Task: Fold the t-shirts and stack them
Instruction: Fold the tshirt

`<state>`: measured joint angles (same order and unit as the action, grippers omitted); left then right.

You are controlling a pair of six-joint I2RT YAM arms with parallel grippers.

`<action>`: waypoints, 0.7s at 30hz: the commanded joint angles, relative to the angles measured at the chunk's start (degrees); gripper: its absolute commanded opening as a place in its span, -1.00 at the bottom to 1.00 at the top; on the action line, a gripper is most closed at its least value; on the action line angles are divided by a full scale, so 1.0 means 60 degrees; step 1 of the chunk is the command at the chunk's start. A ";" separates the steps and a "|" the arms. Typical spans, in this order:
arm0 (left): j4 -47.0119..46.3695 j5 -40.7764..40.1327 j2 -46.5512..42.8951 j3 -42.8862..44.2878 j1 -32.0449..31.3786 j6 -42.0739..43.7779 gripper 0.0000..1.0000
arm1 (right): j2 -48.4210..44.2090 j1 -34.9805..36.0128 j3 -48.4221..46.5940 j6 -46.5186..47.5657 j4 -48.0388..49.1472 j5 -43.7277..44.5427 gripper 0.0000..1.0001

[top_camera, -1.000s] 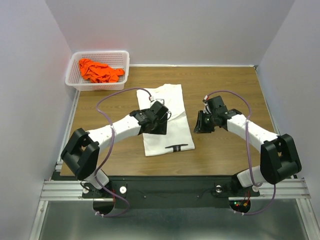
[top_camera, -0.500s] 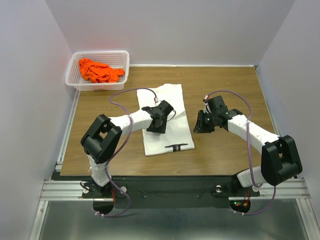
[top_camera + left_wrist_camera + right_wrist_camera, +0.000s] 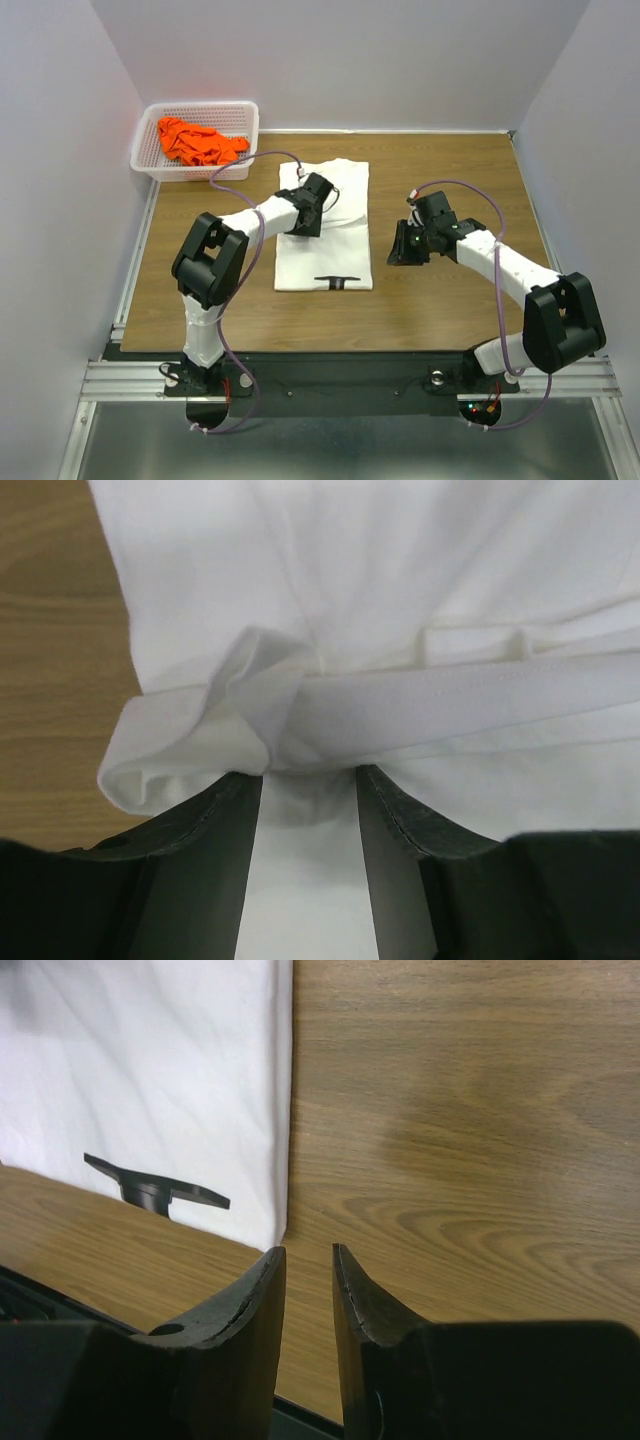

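Observation:
The white t-shirt (image 3: 325,250) lies folded into a long rectangle in the middle of the table, with a black printed mark (image 3: 335,281) near its front edge. My left gripper (image 3: 312,200) rests on its far left part. In the left wrist view the gripper (image 3: 308,772) is shut on a bunch of the white cloth (image 3: 400,580), which fills the gap between the fingers. My right gripper (image 3: 400,252) hovers over bare wood just right of the shirt. Its jaws (image 3: 308,1248) are narrowly open and hold nothing. The orange t-shirt (image 3: 200,142) lies crumpled in the basket.
A white mesh basket (image 3: 195,106) stands at the far left corner, partly off the wooden table (image 3: 450,170). Grey walls close in the left, far and right sides. The shirt's right edge (image 3: 285,1110) and its black mark (image 3: 155,1188) show in the right wrist view.
My left gripper has moved away and to the left, and its jaws have narrowed on the cloth. The white shirt has shifted left and now lies square to the table. The right arm has stayed put.

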<state>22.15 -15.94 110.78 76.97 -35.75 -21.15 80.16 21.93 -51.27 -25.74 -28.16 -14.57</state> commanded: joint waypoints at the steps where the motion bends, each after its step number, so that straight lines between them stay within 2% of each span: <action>1: -0.0629 -0.0799 0.0007 0.1187 0.0332 0.0667 0.08 | -0.0147 -0.0008 -0.0186 -0.0090 0.0021 0.0040 -0.37; 9: -0.1450 -0.1063 0.0988 0.2551 0.0830 0.1385 0.08 | -0.0235 -0.0008 -0.0186 -0.0207 0.0021 0.0040 -0.37; 13: -0.0853 -0.0932 0.1284 0.3751 0.1036 0.1240 0.13 | -0.0235 -0.0008 -0.0245 -0.0354 0.0035 -0.0382 -0.38; 18: -0.0442 -0.0697 -0.0341 0.2672 0.1036 0.0464 0.36 | -0.0250 0.0079 -0.0157 -0.0617 0.0079 -0.0823 -0.35; 21: 0.0013 -0.0551 -0.1746 0.1107 0.1051 -0.0193 0.51 | -0.0162 0.0298 0.0047 -0.0968 0.0240 -0.1175 -0.19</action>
<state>17.63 -19.51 113.49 90.48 -29.45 -17.08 80.16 22.20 -51.27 -28.84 -28.14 -18.31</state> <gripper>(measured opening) 0.735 0.372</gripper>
